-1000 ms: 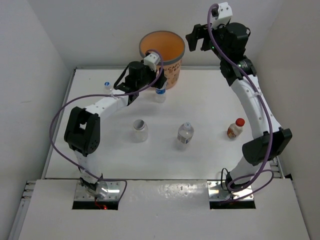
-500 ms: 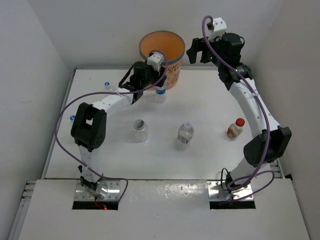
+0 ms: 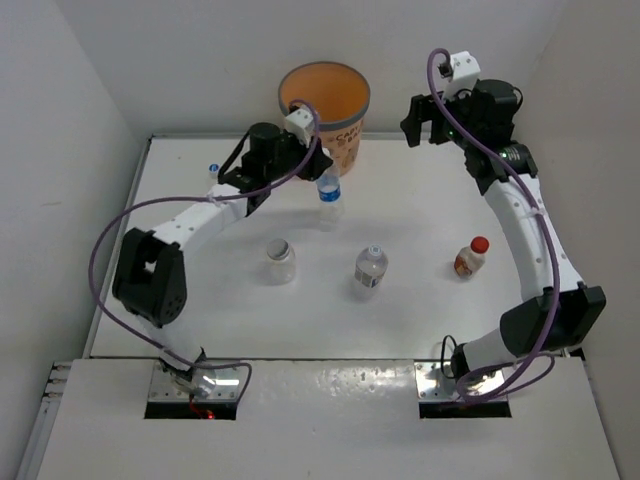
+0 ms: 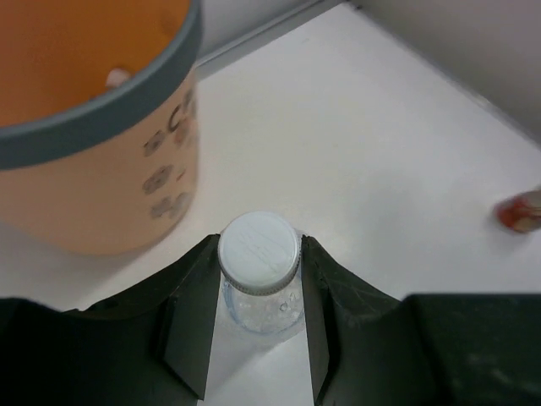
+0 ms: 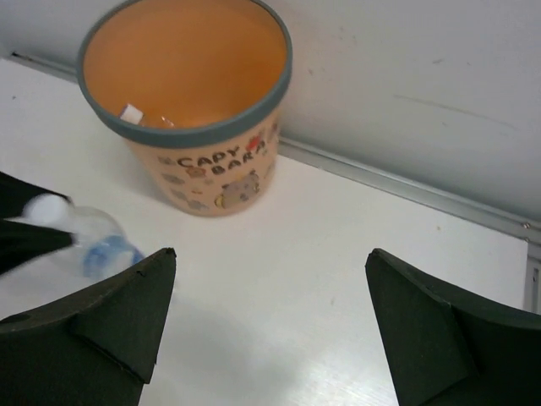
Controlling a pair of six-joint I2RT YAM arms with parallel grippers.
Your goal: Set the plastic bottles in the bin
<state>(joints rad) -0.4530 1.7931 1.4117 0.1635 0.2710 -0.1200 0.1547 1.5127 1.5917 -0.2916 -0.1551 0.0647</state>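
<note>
On my overhead feed the bin (image 3: 349, 139) stands at the far edge of the table (image 3: 420, 300), about midway along it, and on the right wrist feed I can see a small white object (image 5: 131, 112) lying inside that I cannot identify. My left gripper (image 4: 258, 250) is just in front of the bin on its near side. Its jaws are closed on the neck of the white-capped bottle (image 4: 258, 247), one finger pressed against each side just under the cap. From above, that bottle (image 3: 330, 205) hangs upright below the jaws, close to the bin wall without touching it. I cannot tell whether its base rests on the table. My right gripper (image 5: 262, 330) is up beyond the far edge, to the right of the bin, with its jaws spread wide and nothing between them. It looks down on the bin and on the held bottle, which shows only as a blur at the left of that feed. Three more bottles stand in a loose row across the middle of the table: a clear bottle with a pale top (image 3: 280, 262) left of centre, a clear bottle with a bluish cap (image 3: 371, 267) near the centre, and the brownish red-capped bottle (image 3: 470, 257) towards the right edge. One small blue-capped bottle (image 3: 213, 172) stands near the far left corner, beside my left arm.
</note>
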